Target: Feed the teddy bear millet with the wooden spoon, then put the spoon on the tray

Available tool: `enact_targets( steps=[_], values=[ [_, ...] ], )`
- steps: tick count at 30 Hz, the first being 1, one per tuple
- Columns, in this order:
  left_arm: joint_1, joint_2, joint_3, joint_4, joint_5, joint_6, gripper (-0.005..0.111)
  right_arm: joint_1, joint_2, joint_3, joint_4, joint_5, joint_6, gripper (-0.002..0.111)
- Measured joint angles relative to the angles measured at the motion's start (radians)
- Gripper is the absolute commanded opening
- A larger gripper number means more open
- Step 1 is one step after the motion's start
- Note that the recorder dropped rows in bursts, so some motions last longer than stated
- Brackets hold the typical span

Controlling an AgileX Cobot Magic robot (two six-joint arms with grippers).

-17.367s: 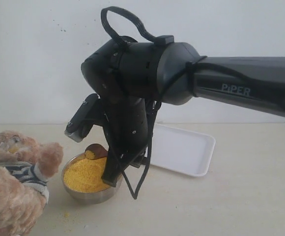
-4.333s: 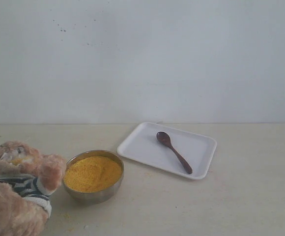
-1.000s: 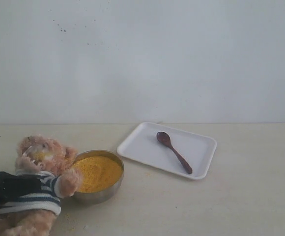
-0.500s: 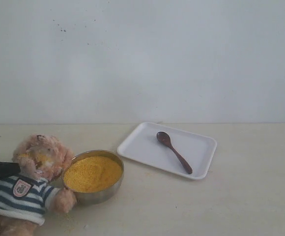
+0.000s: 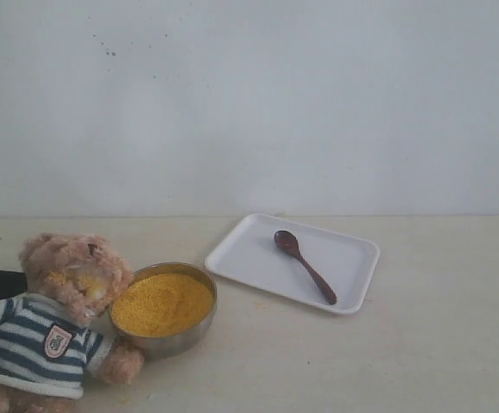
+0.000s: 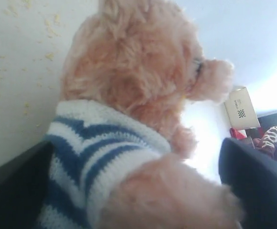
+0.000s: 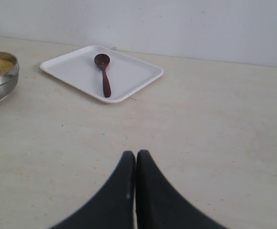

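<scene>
Left gripper (image 6: 138,191): fingers (image 6: 14,195) spread wide on either side of the small fuzzy tan plush teddy bear (image 5: 60,327), closed against its navy-and-white striped torso; the shirt presses on one finger, a fuzzy limb lies by the other. Bear upright at the left edge of the exterior view, chest badge facing the camera, yellow specks on its muzzle; its head is just beside the rim of the small round shiny metal bowl (image 5: 168,346), one paw low against the bowl's wall.

Fine bright yellow millet (image 5: 162,303) fills the bowl nearly to the rim; a few loose grains (image 6: 47,28) on the pale table (image 5: 421,344) behind the bear.

Small dark reddish-brown wooden spoon (image 5: 304,265) lies flat inside the white rectangular tray (image 5: 249,254), oval end toward the white wall (image 5: 318,103), handle slanting toward the near right edge; tray right of the bowl, near but apart.

Right gripper (image 7: 135,160): fingers pressed together, nothing between them; over bare table, well apart from the tray.
</scene>
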Motion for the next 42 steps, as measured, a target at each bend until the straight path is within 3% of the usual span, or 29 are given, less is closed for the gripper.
enact_targets(
  steps=[11, 15, 19, 23, 27, 30, 34, 38, 42],
  values=[
    [0.053, -0.237, -0.014, 0.05, 0.0, -0.142, 0.081, 0.0, 0.0, 0.0, 0.031, 0.0, -0.002, 0.0],
    [0.068, -0.35, -0.076, 0.005, 0.002, -0.211, 0.055, 0.0, -0.006, 0.0, 0.159, 0.0, -0.002, 0.0],
    [0.068, -0.471, -0.152, -0.005, -0.043, -0.268, 0.005, 0.0, -0.025, 0.0, 0.241, 0.004, -0.002, 0.0],
    [0.068, -0.589, -0.19, -0.005, -0.192, -0.318, 0.004, 0.0, -0.028, 0.0, 0.245, 0.008, -0.002, 0.0],
    [0.068, -0.718, -0.193, 0.007, -0.48, -0.46, 0.004, 0.0, -0.028, 0.0, 0.153, 0.01, -0.002, 0.0],
    [0.068, -0.847, -0.193, 0.127, -0.741, -0.648, 0.004, -0.013, -0.028, 0.0, 0.097, 0.016, -0.002, 0.0],
    [0.068, -1.014, -0.193, 0.548, -1.009, -0.955, 0.004, -0.034, -0.028, 0.0, 0.08, 0.022, -0.002, 0.0],
    [0.029, -1.136, -0.193, 0.891, -1.023, -1.09, 0.004, -0.038, -0.028, 0.0, 0.118, 0.024, -0.002, 0.0],
    [-0.061, -1.236, -0.193, 0.973, -0.99, -1.177, 0.004, -0.038, -0.028, 0.0, 0.137, 0.026, -0.002, 0.0]
  ],
)
